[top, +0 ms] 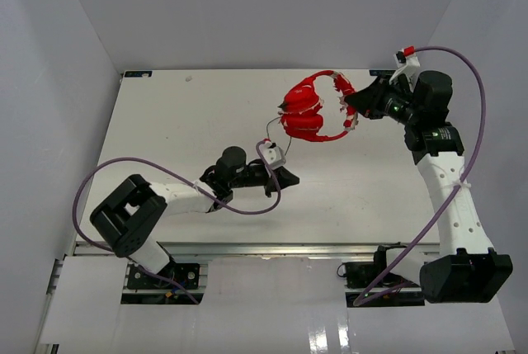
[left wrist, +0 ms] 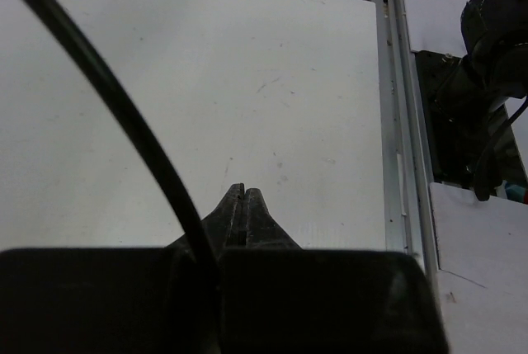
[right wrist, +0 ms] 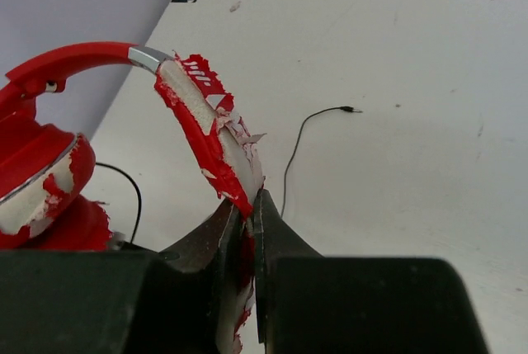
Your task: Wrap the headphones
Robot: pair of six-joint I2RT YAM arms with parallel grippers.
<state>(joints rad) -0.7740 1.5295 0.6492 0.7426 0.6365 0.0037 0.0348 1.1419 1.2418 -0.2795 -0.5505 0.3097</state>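
Red headphones (top: 305,110) are gripped by the band in the clenched right claw (right wrist: 247,205), near the counter's (top: 165,123) far edge, right of centre. Their thin cord (right wrist: 289,164) hangs above the counter. The left claw (left wrist: 246,193) is clenched, tips pressed together.

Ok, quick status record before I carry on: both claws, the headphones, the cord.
right claw: shut on the band of the headphones
headphones: red, padding flaking, far side of the table
left claw: shut, tips together, over bare table
cord: thin, dark, unwrapped; its plug hangs above the table
black strand: passes the left claw's base; pinched or not, cannot tell
wrap: not yet done
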